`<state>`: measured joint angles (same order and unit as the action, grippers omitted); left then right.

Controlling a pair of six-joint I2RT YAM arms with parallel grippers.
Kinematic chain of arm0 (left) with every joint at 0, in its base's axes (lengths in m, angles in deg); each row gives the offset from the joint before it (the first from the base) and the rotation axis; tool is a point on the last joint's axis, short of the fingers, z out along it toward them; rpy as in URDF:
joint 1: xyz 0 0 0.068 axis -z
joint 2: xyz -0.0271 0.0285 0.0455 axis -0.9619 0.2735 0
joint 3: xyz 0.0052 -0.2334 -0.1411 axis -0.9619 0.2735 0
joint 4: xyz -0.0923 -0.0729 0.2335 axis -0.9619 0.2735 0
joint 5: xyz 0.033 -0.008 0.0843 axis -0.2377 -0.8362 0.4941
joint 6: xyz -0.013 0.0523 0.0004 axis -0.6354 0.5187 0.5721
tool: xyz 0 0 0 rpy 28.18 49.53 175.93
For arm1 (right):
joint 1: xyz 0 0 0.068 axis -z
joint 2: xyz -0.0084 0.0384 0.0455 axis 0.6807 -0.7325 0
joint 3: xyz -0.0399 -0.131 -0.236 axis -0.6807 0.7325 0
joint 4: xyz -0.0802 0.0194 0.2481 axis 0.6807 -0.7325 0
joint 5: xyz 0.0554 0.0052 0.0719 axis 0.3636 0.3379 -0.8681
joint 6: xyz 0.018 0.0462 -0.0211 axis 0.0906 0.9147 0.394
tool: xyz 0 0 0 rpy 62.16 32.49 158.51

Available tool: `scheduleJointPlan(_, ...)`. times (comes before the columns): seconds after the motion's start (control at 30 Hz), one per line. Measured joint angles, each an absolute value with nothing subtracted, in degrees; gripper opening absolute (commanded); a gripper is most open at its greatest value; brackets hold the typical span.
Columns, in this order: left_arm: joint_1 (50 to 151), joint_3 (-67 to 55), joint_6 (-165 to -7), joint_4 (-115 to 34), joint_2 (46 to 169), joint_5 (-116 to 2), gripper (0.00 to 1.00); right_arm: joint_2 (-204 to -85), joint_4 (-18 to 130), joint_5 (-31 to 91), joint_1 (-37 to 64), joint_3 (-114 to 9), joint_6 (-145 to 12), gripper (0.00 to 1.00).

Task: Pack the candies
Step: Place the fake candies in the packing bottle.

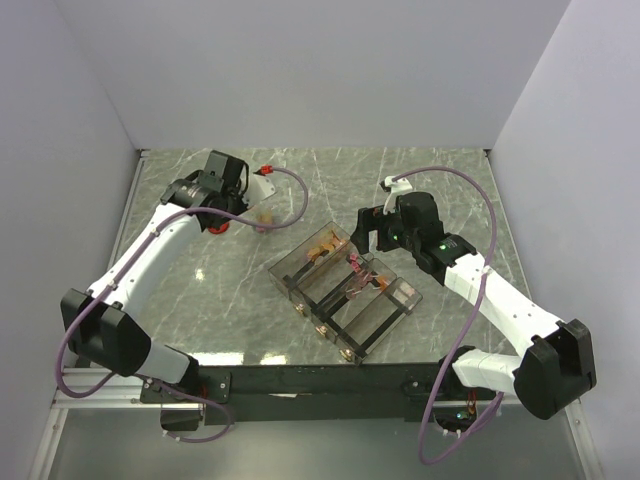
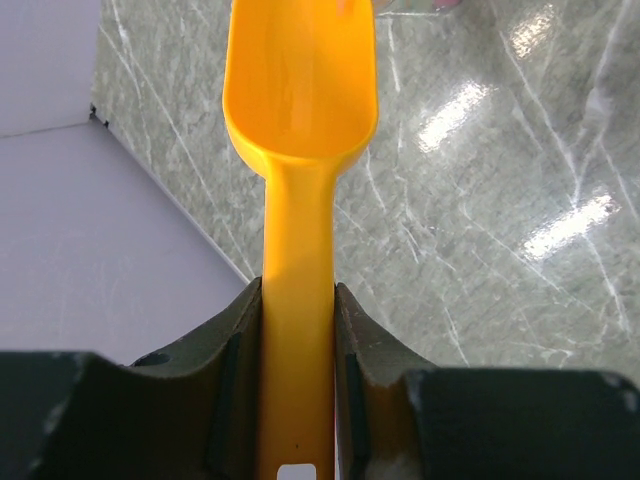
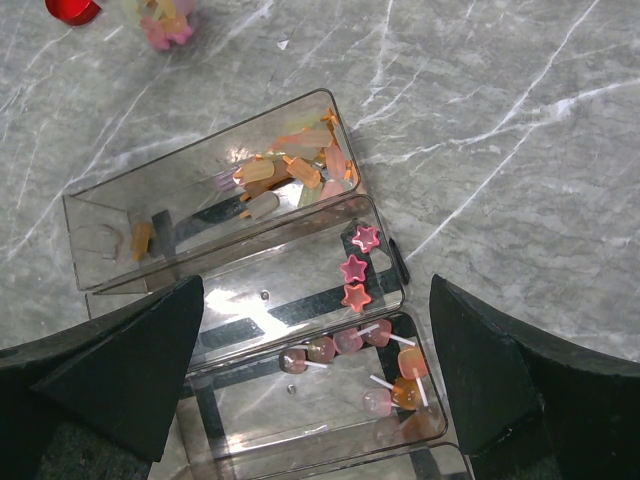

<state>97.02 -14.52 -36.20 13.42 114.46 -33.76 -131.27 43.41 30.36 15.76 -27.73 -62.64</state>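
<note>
– Grip?
– My left gripper (image 2: 298, 330) pinches the scoop (image 2: 300, 100), bowl empty. My right gripper (image 3: 320, 365) hangs wide open, holding nothing, above the box (image 3: 100, 215).
– And the packing?
– Some candies (image 3: 295, 170) lie in three compartments; a pile (image 3: 160, 22) waits in a clear container on the table (image 3: 500, 100). Partway, I'd judge, with more scooping left.

Worktop (image 1: 330, 190): flat, glossy, grey-green marble pattern with thin white veins. Back wall (image 1: 320, 70): plain pale panel standing on the worktop's far edge. Left wall (image 1: 50, 150) and right wall (image 1: 590, 150): matching plain pale panels along the worktop's side edges, closing both far corners. Black bar (image 1: 320, 380): lies along the worktop's near edge. Grey surface (image 1: 300, 450): lower level past the near edge. Light: even and diffuse, with bright white glare patches (image 2: 455, 115) on the worktop's sheen.
</note>
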Motion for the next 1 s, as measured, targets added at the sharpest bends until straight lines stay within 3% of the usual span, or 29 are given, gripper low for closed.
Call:
scheduleJointPlan(0.7,101.2,-14.6,-32.7,12.9,114.5,-25.2,0.01,-131.3,43.4,30.3,15.8,-27.7,-62.8,1.0)
scheduleJointPlan(1.0,101.0,-5.4,-31.8,5.5,103.5,-29.4,0.01,-131.3,43.5,27.7,15.8,-27.7,-62.8,1.0)
